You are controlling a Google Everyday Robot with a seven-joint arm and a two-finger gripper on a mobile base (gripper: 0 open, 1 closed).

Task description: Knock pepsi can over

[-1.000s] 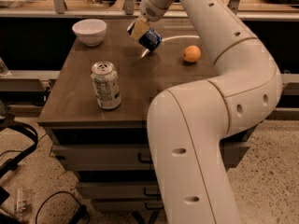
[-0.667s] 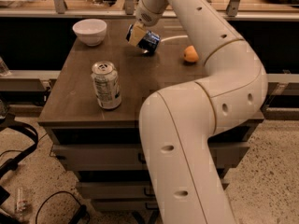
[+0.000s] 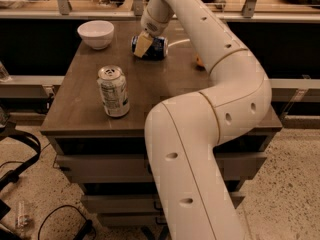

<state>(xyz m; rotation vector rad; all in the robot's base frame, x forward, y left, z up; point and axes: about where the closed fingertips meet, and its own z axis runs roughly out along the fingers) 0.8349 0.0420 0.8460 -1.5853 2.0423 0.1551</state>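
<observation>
Gripper (image 3: 143,44) is down at the far side of the table (image 3: 75,109), around 12 o'clock on the top and a bit left of centre, with its tan tip right against the pepsi can (image 3: 157,48). Can't tell if the gripper is wide, narrow or clamped, since the tip covers the contact area. The pepsi can lies on its side, long axis roughly 9-to-3, with the dark blue body sticking out at 3 o'clock from the gripper and a silver end just showing at 9 o'clock. The can rests on the wood and is not lifted. The white bowl (image 3: 96,33) is at 10 o'clock from the gripper, near the far-left corner, upright and well apart from the pepsi can. The pale white-green can (image 3: 113,91) is at 7 o'clock from the gripper, upright near the front-left edge, silver top with tab visible, nothing touching it. A small orange thing (image 3: 199,61) is at 4 o'clock from the gripper, mostly hidden behind the arm (image 3: 220,84), so only a sliver shows. The arm comes up from 6 o'clock at the bottom, bends at the right side of the table and reaches back to 12. There are drawers (image 3: 100,161) under the top and dark cables (image 3: 20,159) on the speckled floor at 8 o'clock.
</observation>
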